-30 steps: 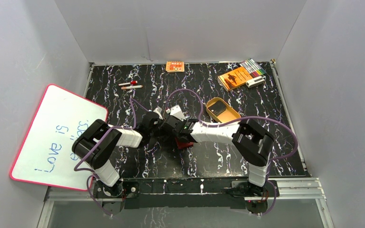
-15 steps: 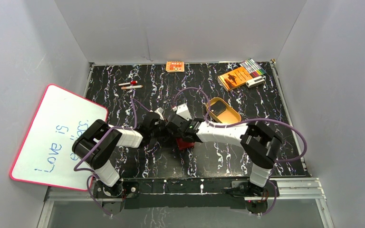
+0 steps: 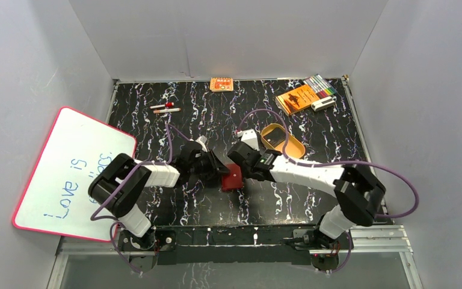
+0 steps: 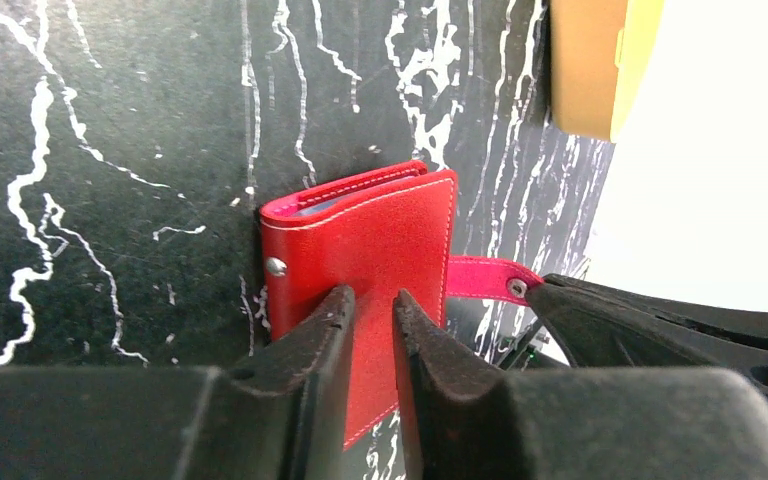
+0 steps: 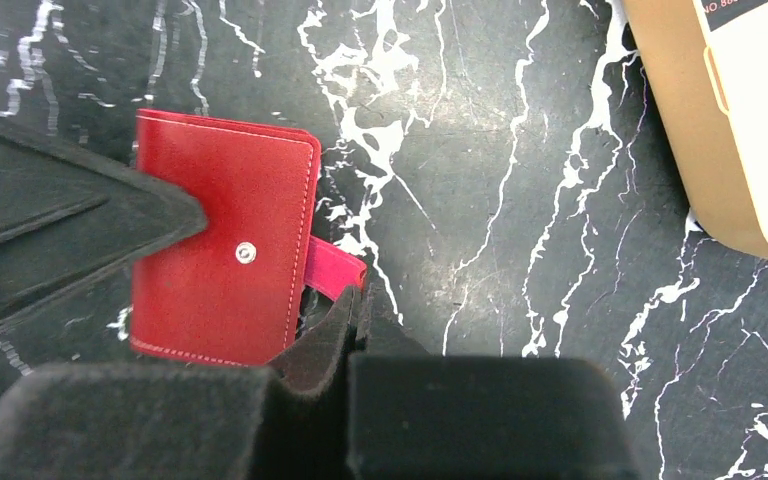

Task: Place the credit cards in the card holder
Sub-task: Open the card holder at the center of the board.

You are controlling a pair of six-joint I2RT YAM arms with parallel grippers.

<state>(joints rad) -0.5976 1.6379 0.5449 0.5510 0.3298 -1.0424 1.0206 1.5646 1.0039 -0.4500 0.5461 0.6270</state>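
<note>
Left wrist | card holder [image 4: 360, 250] lay closed between arms | left gripper [image 4: 372, 298] nearly together on cover, hold unclear | right gripper [image 5: 355, 298] pressed together on snap tab [image 5: 332, 268], holding it | opening needed cover pinned, tab lifted slowly

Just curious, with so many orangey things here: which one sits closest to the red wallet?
The tan oval tray, just beyond the red wallet. The orange booklet and the small orange box lie far back by the wall.
</note>
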